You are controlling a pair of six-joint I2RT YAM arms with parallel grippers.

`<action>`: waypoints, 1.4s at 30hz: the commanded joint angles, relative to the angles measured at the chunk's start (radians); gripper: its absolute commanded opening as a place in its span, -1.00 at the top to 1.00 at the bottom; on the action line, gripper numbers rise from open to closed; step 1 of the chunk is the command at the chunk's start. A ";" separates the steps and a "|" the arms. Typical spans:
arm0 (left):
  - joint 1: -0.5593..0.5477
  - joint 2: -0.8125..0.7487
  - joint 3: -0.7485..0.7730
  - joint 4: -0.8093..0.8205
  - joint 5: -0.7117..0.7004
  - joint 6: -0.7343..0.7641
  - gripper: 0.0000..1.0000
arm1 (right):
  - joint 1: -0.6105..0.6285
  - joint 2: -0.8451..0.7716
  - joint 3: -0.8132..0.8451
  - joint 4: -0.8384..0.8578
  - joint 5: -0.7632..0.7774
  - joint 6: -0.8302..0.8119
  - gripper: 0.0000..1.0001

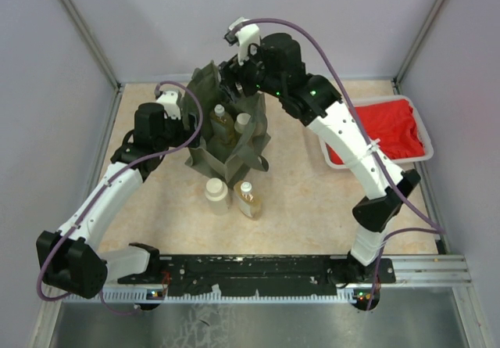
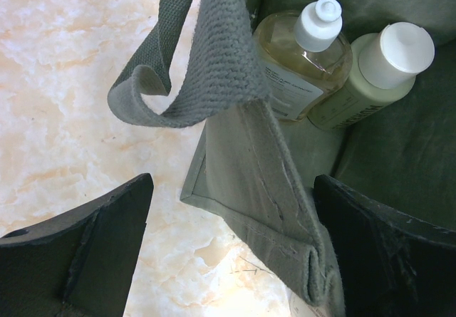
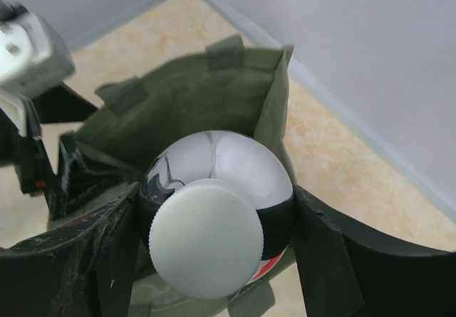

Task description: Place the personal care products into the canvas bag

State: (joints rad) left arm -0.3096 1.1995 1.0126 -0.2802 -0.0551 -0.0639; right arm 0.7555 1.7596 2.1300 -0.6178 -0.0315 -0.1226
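Risk: silvery bottle, clamped in right gripper above canvas bag, may clip the rim and drop outside, since left gripper, jaws wide apart astride the bag wall, grips nothing. 2 bottles sit inside the bag; 2 more bottles stand just outside it.

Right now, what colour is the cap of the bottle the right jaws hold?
White cap, silvery bottle; best in the right wrist view.

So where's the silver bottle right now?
In the right wrist view, the silver bottle is clamped in the right gripper, over the open canvas bag.
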 commanded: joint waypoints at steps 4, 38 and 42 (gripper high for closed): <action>0.003 -0.010 0.003 -0.054 0.003 0.012 -1.00 | -0.002 -0.041 -0.165 0.225 -0.022 0.032 1.00; 0.003 -0.027 0.016 -0.074 -0.003 0.017 -1.00 | 0.025 0.199 -0.172 0.139 0.150 0.062 1.00; 0.003 -0.023 0.016 -0.075 -0.002 0.018 -1.00 | 0.025 0.214 -0.146 0.067 0.263 0.053 1.00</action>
State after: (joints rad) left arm -0.3096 1.1820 1.0176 -0.3130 -0.0555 -0.0631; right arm 0.7799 2.0239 1.8542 -0.5919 0.0486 -0.0353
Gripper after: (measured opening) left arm 0.998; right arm 0.714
